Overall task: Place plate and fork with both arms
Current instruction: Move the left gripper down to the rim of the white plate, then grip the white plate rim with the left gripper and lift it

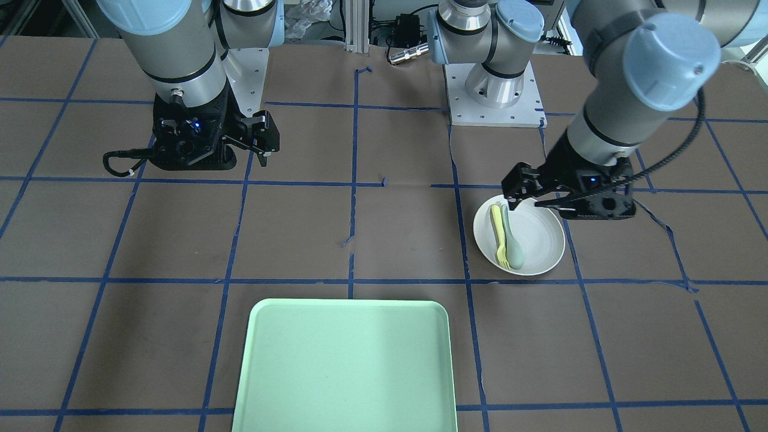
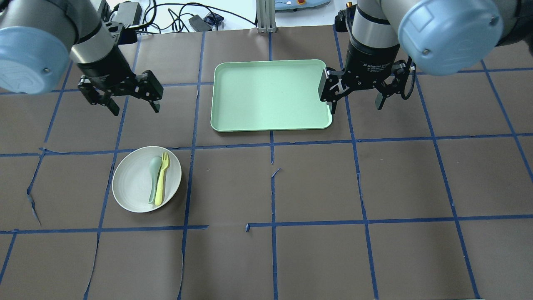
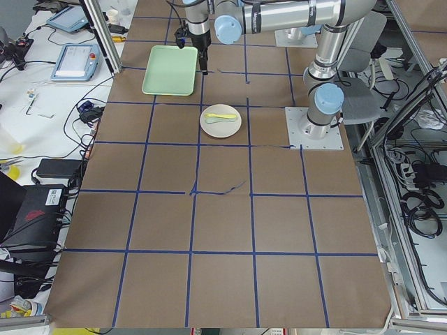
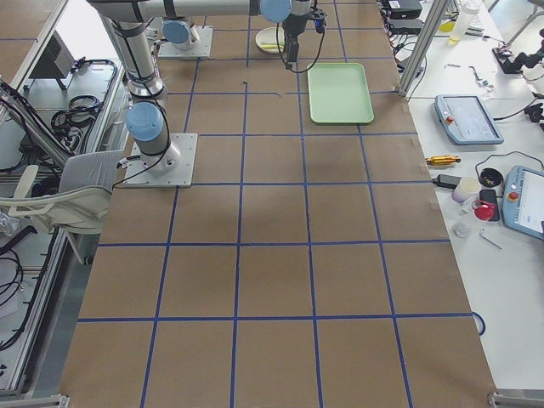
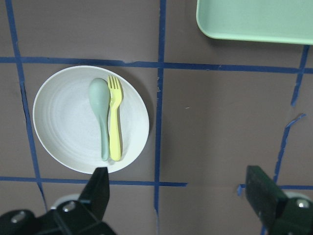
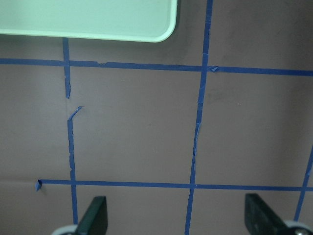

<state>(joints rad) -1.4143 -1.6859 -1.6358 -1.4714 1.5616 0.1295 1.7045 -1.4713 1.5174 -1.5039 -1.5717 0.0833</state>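
Brown paper tabletop (image 2: 316, 183) gridded with blue tape (image 2: 416, 219), mint tray (image 2: 270, 96), left hand (image 2: 135, 111) and right hand (image 2: 356, 109) wide

A round off-white matte plate (image 2: 130, 183), flat on the brown tabletop (image 2: 316, 187).
A slim pale yellow plastic fork (image 2: 162, 179) lies inside it.

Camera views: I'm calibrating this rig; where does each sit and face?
Front-facing: across the table, facing the robot; both arms.
Overhead: behind the robot, looking down; both arms.
Exterior left: table's left end; arms far.
Exterior right: table's right end; arms far.
Left wrist: down onto plate, fork; left end effector.
Right wrist: down onto table; right end effector.
Shared: both wrists see the tray.
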